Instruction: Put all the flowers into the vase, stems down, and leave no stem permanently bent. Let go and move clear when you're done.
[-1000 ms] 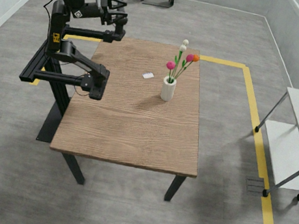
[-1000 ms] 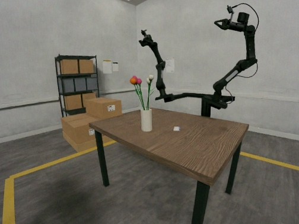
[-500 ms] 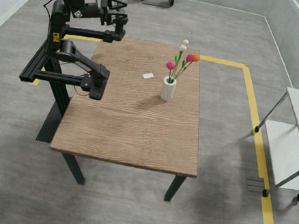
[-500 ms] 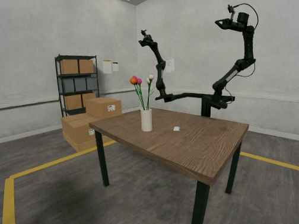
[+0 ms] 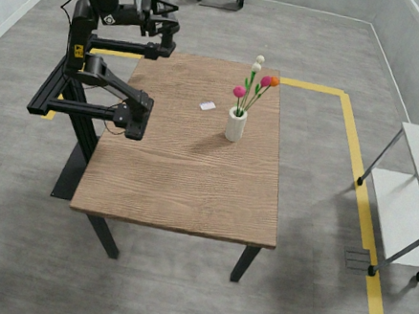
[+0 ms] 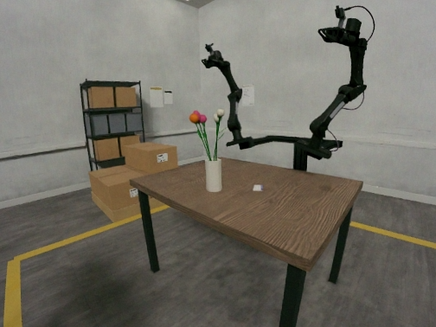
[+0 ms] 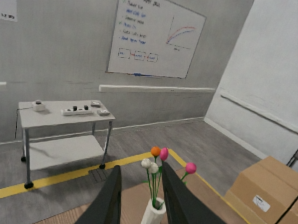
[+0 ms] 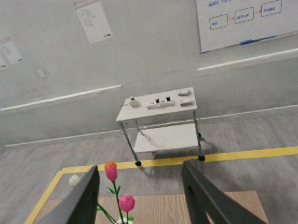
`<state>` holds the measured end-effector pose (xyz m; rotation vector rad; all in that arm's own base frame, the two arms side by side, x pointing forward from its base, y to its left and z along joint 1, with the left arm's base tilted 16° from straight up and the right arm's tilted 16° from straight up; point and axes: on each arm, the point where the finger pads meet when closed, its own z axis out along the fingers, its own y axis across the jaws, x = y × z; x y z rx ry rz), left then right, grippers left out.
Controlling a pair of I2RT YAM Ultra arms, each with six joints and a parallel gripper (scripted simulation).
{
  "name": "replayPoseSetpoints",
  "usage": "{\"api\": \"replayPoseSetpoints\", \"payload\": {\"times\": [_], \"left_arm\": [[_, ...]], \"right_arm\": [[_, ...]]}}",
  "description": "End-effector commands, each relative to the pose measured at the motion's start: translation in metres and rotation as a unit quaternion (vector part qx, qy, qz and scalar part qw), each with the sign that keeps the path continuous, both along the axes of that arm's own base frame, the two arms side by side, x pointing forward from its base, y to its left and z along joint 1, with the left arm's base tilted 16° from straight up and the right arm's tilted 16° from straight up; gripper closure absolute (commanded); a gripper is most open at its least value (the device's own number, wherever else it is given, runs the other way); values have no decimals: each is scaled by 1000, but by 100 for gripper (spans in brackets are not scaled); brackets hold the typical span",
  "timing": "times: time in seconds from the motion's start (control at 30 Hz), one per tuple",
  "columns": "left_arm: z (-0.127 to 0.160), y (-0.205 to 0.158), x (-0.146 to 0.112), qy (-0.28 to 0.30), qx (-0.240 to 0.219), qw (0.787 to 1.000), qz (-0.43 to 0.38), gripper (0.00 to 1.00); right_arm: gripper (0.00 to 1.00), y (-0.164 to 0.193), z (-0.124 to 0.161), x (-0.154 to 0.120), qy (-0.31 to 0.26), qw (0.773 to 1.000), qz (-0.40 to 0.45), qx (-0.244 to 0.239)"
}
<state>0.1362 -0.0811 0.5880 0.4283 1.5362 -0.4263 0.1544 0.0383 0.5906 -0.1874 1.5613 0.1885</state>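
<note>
A white vase [image 5: 234, 128] [image 6: 214, 177] [image 7: 152, 214] stands upright on the wooden table [image 5: 181, 179] [image 6: 277, 216]. Its flowers have their heads up and stems down inside: an orange one [image 5: 275, 82] [image 6: 194, 118], two pink ones, one of them [image 5: 239, 91] [image 6: 202, 118] leaning apart in the top view, and two white ones, one of them [image 5: 256, 68] [image 6: 221, 112] with its head clear. The stems slant outward; the vase hides their lower ends. My left gripper [image 6: 321, 34] [image 7: 141, 169] is open and empty, high and away from the vase. My right gripper [image 6: 203, 63] [image 8: 141, 169] is open and empty, also high and clear.
A small white card [image 5: 208, 106] [image 6: 258, 188] lies on the table near the vase. Both arms rise from a stand at the table's edge and overlap in the top view. A white cart [image 5: 412, 220] [image 7: 65, 117] [image 8: 157, 107] and cardboard boxes [image 6: 151, 157] [image 7: 267, 185] stand beyond the table.
</note>
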Motion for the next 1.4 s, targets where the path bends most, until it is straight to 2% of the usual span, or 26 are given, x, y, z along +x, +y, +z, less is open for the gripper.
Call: {"api": "replayPoseSetpoints", "payload": {"times": [0.0,0.23,0.43,0.5,0.6,0.8,1.0,1.07,1.37], "left_arm": [[8,15,-3,-13,-9,999,37,70],[8,43,7,-14,-7,990,139,70],[8,71,12,-14,-6,973,231,70],[8,71,12,-14,-6,973,231,70],[8,85,12,-15,-5,960,278,70],[8,114,9,-15,-4,929,371,70],[8,142,-1,-16,-2,887,462,70],[8,142,-1,-16,-2,887,462,70],[8,179,-24,-16,0,811,585,70]], "right_arm": [[40,-3,3,-9,-5,1000,-5,3],[40,-6,3,-8,-6,1000,-16,3],[40,-9,3,-7,-6,1000,-27,3],[40,-9,3,-7,-6,1000,-27,3],[40,-11,3,-7,-6,999,-32,3],[40,-14,3,-6,-6,999,-44,2],[40,-18,3,-6,-6,998,-55,2],[40,-18,3,-6,-6,998,-55,2],[40,-23,3,-5,-6,997,-71,2]]}}
